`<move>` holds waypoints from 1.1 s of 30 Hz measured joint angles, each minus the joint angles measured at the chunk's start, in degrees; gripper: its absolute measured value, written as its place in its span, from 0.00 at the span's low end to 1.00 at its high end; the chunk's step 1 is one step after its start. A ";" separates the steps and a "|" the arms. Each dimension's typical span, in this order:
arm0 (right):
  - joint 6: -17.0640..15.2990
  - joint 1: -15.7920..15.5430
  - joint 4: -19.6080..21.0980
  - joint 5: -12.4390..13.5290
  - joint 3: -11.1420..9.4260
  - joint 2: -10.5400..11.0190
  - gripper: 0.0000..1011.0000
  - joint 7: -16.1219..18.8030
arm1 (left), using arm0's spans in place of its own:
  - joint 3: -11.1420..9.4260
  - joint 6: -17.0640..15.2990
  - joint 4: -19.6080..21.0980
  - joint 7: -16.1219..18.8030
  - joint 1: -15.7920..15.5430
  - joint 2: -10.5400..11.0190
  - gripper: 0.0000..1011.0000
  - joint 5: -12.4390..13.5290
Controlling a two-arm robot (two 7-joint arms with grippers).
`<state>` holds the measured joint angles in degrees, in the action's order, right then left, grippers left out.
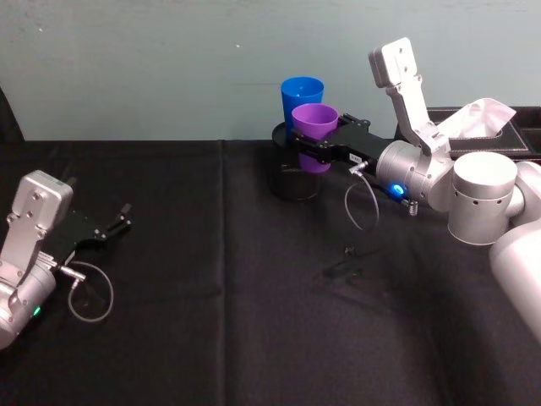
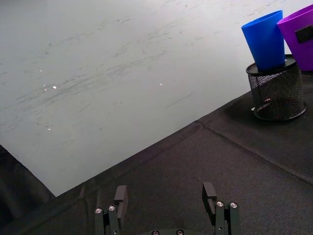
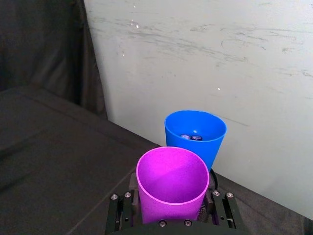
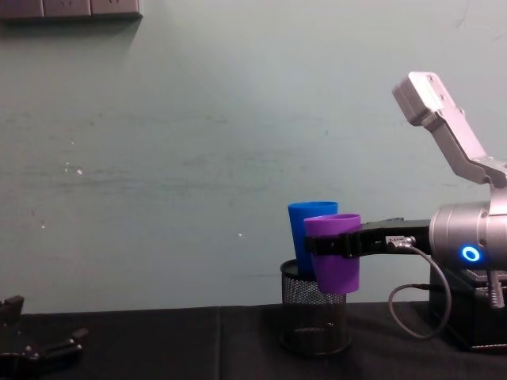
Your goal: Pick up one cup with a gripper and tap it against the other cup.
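My right gripper (image 1: pixel 309 141) is shut on the purple cup (image 1: pixel 314 123), holding it upright above the table. Its black jaws clamp the cup's sides in the right wrist view (image 3: pixel 171 183) and in the chest view (image 4: pixel 333 257). The blue cup (image 1: pixel 302 91) stands upright on an upturned black mesh pen holder (image 1: pixel 294 182), directly behind the purple one (image 3: pixel 195 134). The rims sit very close; I cannot tell whether they touch. My left gripper (image 1: pixel 118 222) rests open and empty at the table's left (image 2: pixel 164 196).
A black cloth (image 1: pixel 211 321) covers the table, with a pale wall close behind the cups. A dark box with white paper (image 1: pixel 482 123) stands at the back right, behind my right arm. A small dark object (image 1: pixel 348 269) lies mid-table.
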<state>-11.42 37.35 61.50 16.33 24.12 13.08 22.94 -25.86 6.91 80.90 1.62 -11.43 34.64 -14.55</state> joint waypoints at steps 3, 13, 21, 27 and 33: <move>0.00 0.00 0.00 0.00 0.00 0.00 0.73 0.00 | 0.00 0.00 0.00 0.00 0.00 0.00 0.99 0.00; 0.00 0.00 0.00 0.00 0.00 0.00 0.73 0.00 | 0.00 0.00 0.00 0.00 0.00 0.00 0.99 0.00; 0.00 0.00 0.00 0.00 0.00 0.00 0.73 0.00 | 0.00 0.00 0.00 0.00 0.00 0.00 0.99 0.00; 0.00 0.00 0.00 0.00 0.00 0.00 0.73 0.00 | 0.00 0.00 0.00 0.00 0.00 0.00 0.99 0.00; 0.00 0.00 0.00 0.00 0.00 0.00 0.73 0.00 | 0.00 0.00 0.00 0.00 0.00 0.00 0.99 0.00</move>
<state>-11.42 37.35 61.51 16.33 24.12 13.08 22.94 -25.86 6.91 80.90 1.62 -11.43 34.65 -14.55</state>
